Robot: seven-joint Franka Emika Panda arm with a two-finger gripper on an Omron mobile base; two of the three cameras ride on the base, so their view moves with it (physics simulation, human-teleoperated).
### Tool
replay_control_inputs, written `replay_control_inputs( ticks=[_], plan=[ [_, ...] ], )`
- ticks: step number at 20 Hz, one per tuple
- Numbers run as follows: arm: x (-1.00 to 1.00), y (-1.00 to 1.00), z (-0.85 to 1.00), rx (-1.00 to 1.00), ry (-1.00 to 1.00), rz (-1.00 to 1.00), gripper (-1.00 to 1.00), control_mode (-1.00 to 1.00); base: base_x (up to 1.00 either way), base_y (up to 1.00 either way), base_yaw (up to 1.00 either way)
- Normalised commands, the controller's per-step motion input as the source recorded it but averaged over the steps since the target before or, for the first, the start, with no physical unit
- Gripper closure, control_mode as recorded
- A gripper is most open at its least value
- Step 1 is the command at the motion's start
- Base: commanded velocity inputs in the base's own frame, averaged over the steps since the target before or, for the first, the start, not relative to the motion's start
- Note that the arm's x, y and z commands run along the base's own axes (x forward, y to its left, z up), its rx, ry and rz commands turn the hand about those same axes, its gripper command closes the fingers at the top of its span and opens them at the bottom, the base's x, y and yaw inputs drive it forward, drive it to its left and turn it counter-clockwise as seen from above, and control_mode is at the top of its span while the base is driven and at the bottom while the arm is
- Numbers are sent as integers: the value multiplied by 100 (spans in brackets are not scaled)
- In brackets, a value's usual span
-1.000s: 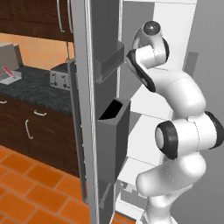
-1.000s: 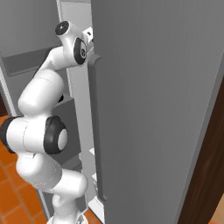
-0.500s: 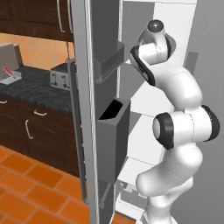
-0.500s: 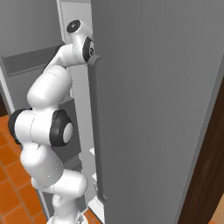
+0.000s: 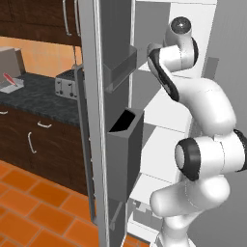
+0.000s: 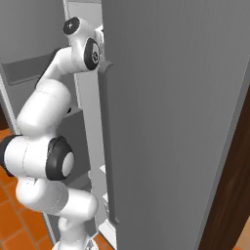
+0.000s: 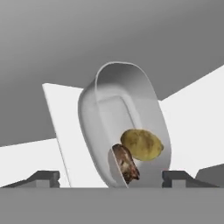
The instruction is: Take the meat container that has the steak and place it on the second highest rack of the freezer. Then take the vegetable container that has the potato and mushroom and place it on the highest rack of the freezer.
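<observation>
Jaws spread wide, the gripper (image 7: 111, 177) stands clear of the vegetable container (image 7: 124, 127), which rests on a white freezer (image 5: 159, 103) shelf with the potato (image 7: 141, 144) and mushroom (image 7: 126, 164) inside. A careless withdrawal could clip the rim, dragging the bowl off the shelf.

Vegetable container (image 7: 103, 127): light grey. Potato (image 7: 141, 144): yellow-brown. Mushroom (image 7: 126, 163): dark brown. Freezer (image 5: 113, 96) door: grey; interior: white.

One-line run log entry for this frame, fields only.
stage: veg bowl at freezer shelf | tool: open, fingertips either side of bowl | contents: potato, mushroom inside | surface: white shelf
</observation>
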Motion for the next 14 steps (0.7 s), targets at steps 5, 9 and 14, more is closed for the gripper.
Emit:
replay_control_inputs(
  ticks=[5, 9, 14],
  plan=[
    [-100, 56, 6, -7, -5, 11, -100, -100, 0, 0, 0],
    [-100, 29, 15, -9, -1, 17, -100, -100, 0, 0, 0],
    [-100, 0, 0, -15, -1, 14, -100, -100, 0, 0, 0]
  ],
)
